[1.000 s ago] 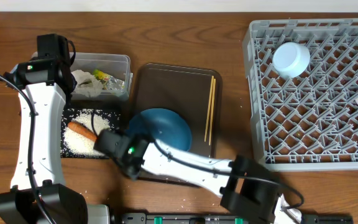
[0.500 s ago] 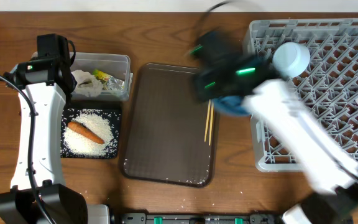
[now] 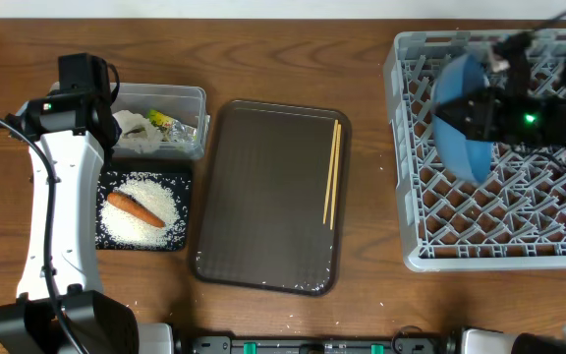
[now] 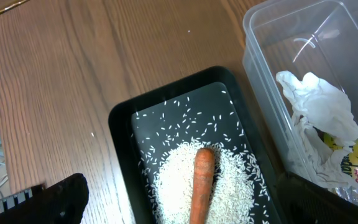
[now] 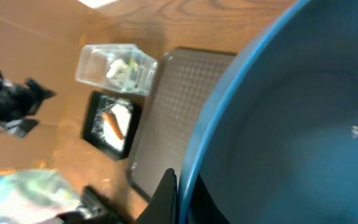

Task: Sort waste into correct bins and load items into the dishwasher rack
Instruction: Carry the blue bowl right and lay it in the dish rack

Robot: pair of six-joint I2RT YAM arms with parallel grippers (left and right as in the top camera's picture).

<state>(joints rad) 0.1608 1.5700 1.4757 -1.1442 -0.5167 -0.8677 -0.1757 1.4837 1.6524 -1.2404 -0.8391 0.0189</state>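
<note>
My right gripper [image 3: 491, 110] is shut on the rim of the large blue plate [image 3: 460, 118] and holds it on edge over the left part of the grey dishwasher rack [image 3: 489, 231]. The right wrist view shows its fingers [image 5: 166, 196] pinching the plate's rim [image 5: 291, 124]. The plate and arm hide the cup and bowl. The chopsticks [image 3: 332, 172] lie on the brown tray [image 3: 263, 197]. My left gripper [image 4: 182, 211] is open above the black tray [image 4: 120, 124], which holds rice [image 4: 173, 180] and the carrot [image 4: 202, 183]. The clear box [image 4: 272, 56] holds white wrappers [image 4: 319, 106] and the green-yellow packet [image 4: 353, 165].
The clear box [image 3: 190, 96] and the black tray [image 3: 187, 175] stand one behind the other left of the brown tray. The left arm [image 3: 62, 197] runs along the table's left side. The rack fills the right side up to the table edge.
My right arm has lifted the blue plate off the brown tray and swung it right, up over the rack, turning it on edge. The left arm has not moved.
</note>
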